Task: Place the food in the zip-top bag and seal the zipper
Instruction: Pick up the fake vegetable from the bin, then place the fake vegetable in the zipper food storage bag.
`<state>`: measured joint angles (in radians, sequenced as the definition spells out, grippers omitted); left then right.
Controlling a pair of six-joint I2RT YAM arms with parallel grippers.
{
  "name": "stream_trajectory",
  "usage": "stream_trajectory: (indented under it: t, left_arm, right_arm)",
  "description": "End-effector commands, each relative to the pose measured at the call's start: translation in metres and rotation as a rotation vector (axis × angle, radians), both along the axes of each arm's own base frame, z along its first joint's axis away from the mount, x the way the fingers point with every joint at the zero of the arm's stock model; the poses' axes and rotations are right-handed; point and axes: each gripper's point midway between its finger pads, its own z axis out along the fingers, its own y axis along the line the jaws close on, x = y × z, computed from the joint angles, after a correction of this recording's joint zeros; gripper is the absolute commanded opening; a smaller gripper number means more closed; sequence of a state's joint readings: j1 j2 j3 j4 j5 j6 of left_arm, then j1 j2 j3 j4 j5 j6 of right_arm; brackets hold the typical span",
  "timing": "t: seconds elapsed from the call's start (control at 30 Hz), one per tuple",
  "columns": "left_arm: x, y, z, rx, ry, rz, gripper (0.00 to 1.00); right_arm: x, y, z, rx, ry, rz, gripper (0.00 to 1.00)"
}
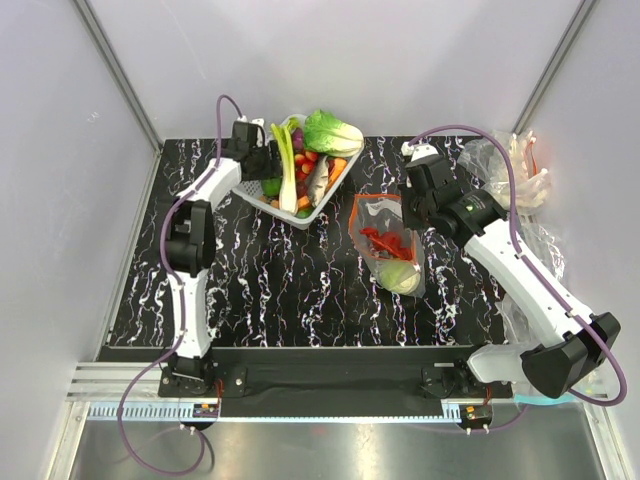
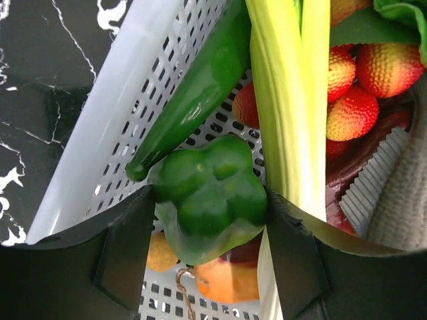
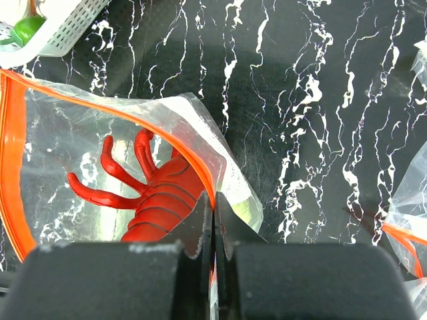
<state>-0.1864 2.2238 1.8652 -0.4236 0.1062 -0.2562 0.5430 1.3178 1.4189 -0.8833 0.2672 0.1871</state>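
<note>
1. Zip-top bag (image 1: 388, 250): lies flat right of the centre of the bench (image 1: 280, 290), with its mouth toward the far edge. The lobster (image 3: 160, 200) and the cabbage (image 1: 402, 278) are already inside it.
2. Right pincer (image 3: 213, 208): closed and pinching the bag's mouth edge where the zipper (image 3: 9, 160) runs into it. One lip is lifted and the mouth gapes.
3. Left pincer (image 2: 210, 197): reaches into the white basket (image 2: 100, 133) at the far edge, left of the middle. Its fingers (image 2: 127, 253) stand on either side of a green pepper (image 2: 213, 220) and appear to touch both flanks (how firm the hold is cannot be judged).
4. Step in hand, as judged: the pepper is being taken from the basket, while the zipper is unsealed.
5. Doing it well:
   - Grip across the pepper's broadest part, since the smooth lobes may squirt out of a shallow pinch.
   - Lift straight up, because the leek (image 2: 287, 100) lies just beside it on one side and a long green pod (image 2: 200, 87) touches its top.
   - Only then travel toward the bag.
6. The right pincer should hold the lip high and steady, so that the opening faces the incoming arm.
7. Risk: a slanted lift could drag the leek or tip the basket.
</note>
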Motion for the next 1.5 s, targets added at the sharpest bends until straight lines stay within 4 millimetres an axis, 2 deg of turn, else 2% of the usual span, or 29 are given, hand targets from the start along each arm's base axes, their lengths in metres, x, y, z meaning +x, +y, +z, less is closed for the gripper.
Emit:
stream_trajectory:
  t: [0.0, 0.03, 0.1, 0.13, 0.2, 0.23, 0.3, 0.33, 0.4, 0.47, 0.5, 0.57, 0.6, 0.63, 0.7, 0.73, 0.77, 0.83, 0.87, 0.97, 1.0, 1.1, 1.27, 1.33, 1.47]
  left_arm:
    - [-0.011, -0.001, 0.04, -0.032, -0.084, 0.006, 0.34]
    - [-0.014, -0.002, 0.066, -0.043, -0.131, 0.002, 0.34]
    - [-0.022, -0.001, 0.084, -0.053, -0.156, -0.004, 0.31]
    - [-0.028, -0.002, 0.106, -0.061, -0.195, -0.01, 0.29]
    - [-0.038, 0.0, 0.119, -0.068, -0.213, -0.013, 0.28]
    - [-0.045, 0.001, 0.14, -0.077, -0.253, -0.014, 0.27]
    - [-0.056, 0.0, 0.146, -0.088, -0.263, -0.023, 0.27]
    - [-0.065, 0.001, 0.161, -0.098, -0.293, -0.024, 0.27]
    - [-0.08, -0.003, 0.176, -0.116, -0.324, -0.044, 0.26]
    - [-0.092, -0.012, 0.185, -0.133, -0.342, -0.068, 0.25]
    - [-0.101, -0.015, 0.199, -0.143, -0.373, -0.081, 0.24]
    - [-0.112, -0.024, 0.202, -0.158, -0.386, -0.103, 0.23]
    - [-0.124, -0.035, 0.214, -0.179, -0.41, -0.128, 0.23]
    - [-0.131, -0.042, 0.212, -0.19, -0.407, -0.148, 0.23]
    - [-0.152, -0.068, 0.23, -0.235, -0.448, -0.216, 0.22]
    - [-0.161, -0.078, 0.228, -0.248, -0.446, -0.243, 0.22]
    - [-0.175, -0.1, 0.236, -0.28, -0.463, -0.297, 0.22]
    - [-0.196, -0.119, 0.25, -0.325, -0.492, -0.358, 0.22]
    - [-0.213, -0.141, 0.253, -0.368, -0.501, -0.421, 0.22]
    - [-0.246, -0.17, 0.278, -0.445, -0.576, -0.527, 0.2]
    - [-0.255, -0.174, 0.284, -0.456, -0.593, -0.549, 0.2]
    - [-0.274, -0.185, 0.293, -0.462, -0.607, -0.613, 0.2]
    - [-0.297, -0.189, 0.278, -0.441, -0.543, -0.667, 0.2]
    - [-0.306, -0.19, 0.278, -0.456, -0.542, -0.688, 0.2]
    - [-0.32, -0.205, 0.282, -0.479, -0.525, -0.755, 0.2]
  right_arm:
    - [0.006, 0.001, 0.014, 0.038, -0.049, 0.001, 0.0]
    - [0.006, 0.002, 0.013, 0.038, -0.044, 0.002, 0.0]
    - [0.007, 0.003, 0.013, 0.054, -0.041, -0.001, 0.0]
    - [0.008, 0.003, 0.011, 0.056, -0.036, 0.0, 0.0]
    - [0.009, 0.006, 0.01, 0.079, -0.03, 0.005, 0.0]
    - [0.011, 0.003, 0.008, 0.087, -0.026, 0.0, 0.0]
    - [0.012, 0.006, 0.005, 0.122, -0.015, 0.012, 0.0]
    - [0.015, 0.003, 0.002, 0.133, -0.006, 0.003, 0.0]
    - [0.019, 0.002, 0.003, 0.157, -0.008, 0.001, 0.0]
    - [0.028, -0.007, 0.005, 0.17, -0.01, -0.027, 0.0]
    - [0.03, -0.007, 0.004, 0.18, 0.0, -0.025, 0.0]
    - [0.04, -0.015, 0.003, 0.188, 0.005, -0.057, 0.0]
    - [0.043, -0.017, 0.004, 0.194, 0.005, -0.064, 0.0]
    - [0.047, -0.018, 0.004, 0.198, 0.004, -0.069, 0.0]
    - [0.052, -0.023, 0.006, 0.204, -0.009, -0.087, 0.0]
    - [0.053, -0.025, 0.005, 0.204, -0.008, -0.091, 0.0]
    - [0.055, -0.027, 0.006, 0.204, -0.011, -0.097, 0.0]
    - [0.056, -0.033, 0.002, 0.204, -0.006, -0.11, 0.0]
    - [0.059, -0.033, 0.002, 0.211, -0.014, -0.112, 0.0]
    - [0.06, -0.036, -0.004, 0.215, -0.005, -0.118, 0.0]
    - [0.06, -0.037, -0.005, 0.214, -0.004, -0.12, 0.0]
    - [0.062, -0.039, -0.008, 0.221, -0.001, -0.128, 0.0]
    - [0.063, -0.038, -0.005, 0.225, -0.007, -0.125, 0.0]
    - [0.063, -0.039, -0.003, 0.222, -0.012, -0.124, 0.0]
    - [0.061, -0.037, 0.0, 0.227, -0.01, -0.122, 0.0]
